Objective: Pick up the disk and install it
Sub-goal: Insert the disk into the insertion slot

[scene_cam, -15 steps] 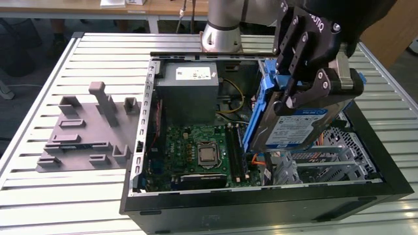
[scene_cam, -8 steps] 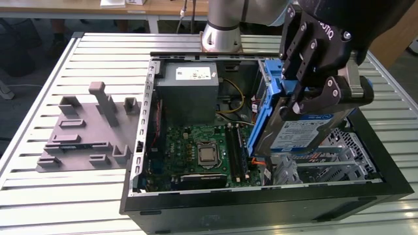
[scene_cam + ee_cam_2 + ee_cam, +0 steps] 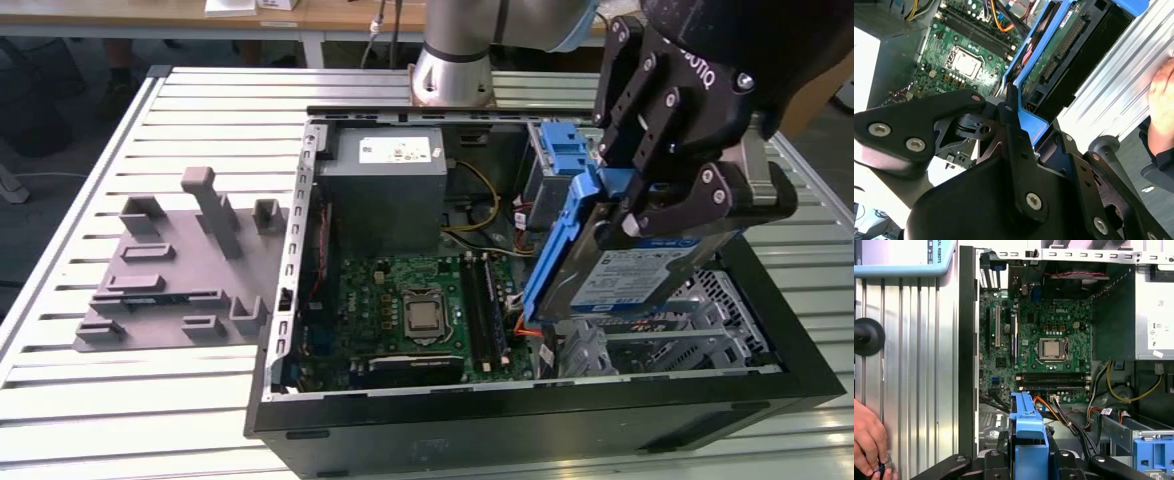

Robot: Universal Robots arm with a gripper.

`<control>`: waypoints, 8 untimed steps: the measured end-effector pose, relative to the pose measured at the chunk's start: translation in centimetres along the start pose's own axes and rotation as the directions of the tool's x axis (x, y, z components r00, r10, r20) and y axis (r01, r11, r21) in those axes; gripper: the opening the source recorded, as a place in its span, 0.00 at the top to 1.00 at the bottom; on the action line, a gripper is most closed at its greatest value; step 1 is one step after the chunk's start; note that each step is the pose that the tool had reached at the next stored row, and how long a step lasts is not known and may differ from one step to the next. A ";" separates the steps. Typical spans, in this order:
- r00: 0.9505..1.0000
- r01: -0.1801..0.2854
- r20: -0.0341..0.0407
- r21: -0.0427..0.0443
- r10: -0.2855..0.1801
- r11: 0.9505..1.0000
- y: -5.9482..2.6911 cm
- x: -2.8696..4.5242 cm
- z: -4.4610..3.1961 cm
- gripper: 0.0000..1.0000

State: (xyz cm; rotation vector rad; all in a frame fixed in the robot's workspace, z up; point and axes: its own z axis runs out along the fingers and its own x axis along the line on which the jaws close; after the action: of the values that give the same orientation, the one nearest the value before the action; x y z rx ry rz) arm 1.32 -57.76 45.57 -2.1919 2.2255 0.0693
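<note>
Now, report the condition of the jaws.

Partly open. The gripper clamps the disk by its upper end, with the fingers pressed against the blue frame from both sides. Nothing else is held.

Where does the disk lie from the jaws?

Below them. In the exterior view its long axis slants steeply down from the grip toward the exterior view's left, with the label side facing the camera. In the first wrist view the blue frame runs straight out between the jaws.

What lies under the free end?

The metal drive cage, in the corner of the open computer case on the exterior view's right. The free end hangs beside the cage, near the circuit board. Whether it touches anything cannot be determined.

Anything farther out?

A second blue carrier stands at the back wall of the case. The grey holder plate lies on the slatted table, right beside the case. A person's hand is at the table beside the case.
</note>
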 end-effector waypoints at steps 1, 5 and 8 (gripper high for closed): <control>1.000 0.000 0.000 0.000 0.000 1.000 -0.22 0.00 0.02 0.64; 1.000 0.000 0.000 0.000 0.000 1.000 -1.04 -0.01 0.07 0.64; 1.000 0.000 0.000 0.000 0.000 1.000 -1.61 -0.02 0.09 0.64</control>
State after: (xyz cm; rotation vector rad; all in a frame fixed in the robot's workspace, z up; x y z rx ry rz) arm 2.93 -57.76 45.45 -2.1918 2.2254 0.0694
